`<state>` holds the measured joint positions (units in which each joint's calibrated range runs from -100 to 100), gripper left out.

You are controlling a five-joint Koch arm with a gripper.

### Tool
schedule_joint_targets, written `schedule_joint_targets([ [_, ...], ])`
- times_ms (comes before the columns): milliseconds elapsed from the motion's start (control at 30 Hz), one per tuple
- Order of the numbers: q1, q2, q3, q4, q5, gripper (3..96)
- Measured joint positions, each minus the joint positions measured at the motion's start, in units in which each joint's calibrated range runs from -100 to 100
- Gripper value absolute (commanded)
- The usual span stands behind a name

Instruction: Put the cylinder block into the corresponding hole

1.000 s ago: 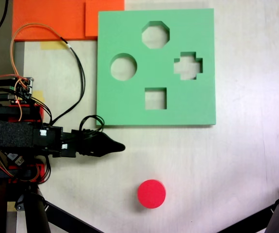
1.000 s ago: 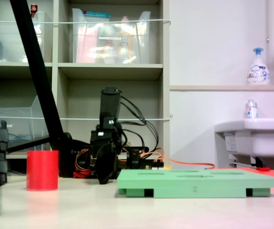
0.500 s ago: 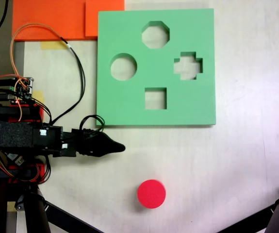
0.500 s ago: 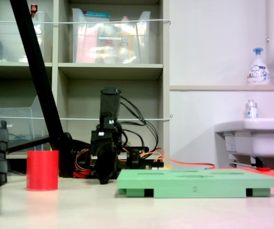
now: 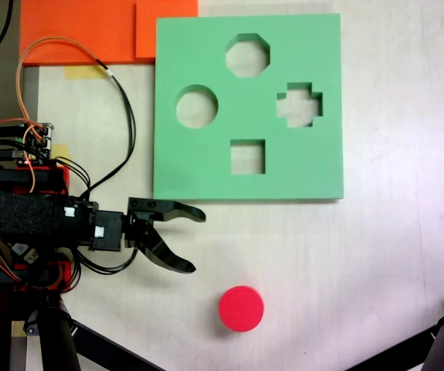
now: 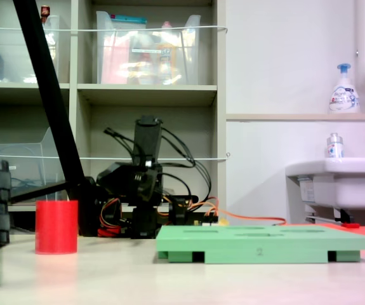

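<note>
Bare pale worktop [image 5: 322, 255] between black gripper [image 5: 193, 240], jaws spread, and short red cylinder block [image 5: 241, 308]: nothing in between. Square green foam board [image 5: 299, 166] just beyond upper jaw, walling the first exterior view's top side. Black tripod legs [image 5: 98, 344] crossing the bottom corners.

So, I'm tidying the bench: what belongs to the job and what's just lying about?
Job: cylinder block; green board with its circular hole; the tool, open.
Lying about: orange sheets; soap bottle; shelf bins.
</note>
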<state>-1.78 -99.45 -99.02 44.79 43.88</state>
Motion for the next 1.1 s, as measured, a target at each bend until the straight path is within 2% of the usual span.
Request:
schedule_joint_targets([
  [133, -0.7, 0.0, 0.0, 1.0, 4.0, 54.2],
  [267, -2.1, 0.8, 2.6, 2.0, 4.1, 75.5],
  [400, -2.4, 21.6, 2.8, 18.9, 2.7, 95.5],
  [500, -2.9, 45.0, 4.6, 39.4, 2.4, 95.5],
  [567, -3.4, 53.1, 6.6, 46.6, 2.4, 95.5],
  [900, -5.2, 89.3, 18.1, 48.0, 3.9, 95.2],
  [1100, -5.8, 98.9, 24.9, 48.0, 4.1, 94.8],
])
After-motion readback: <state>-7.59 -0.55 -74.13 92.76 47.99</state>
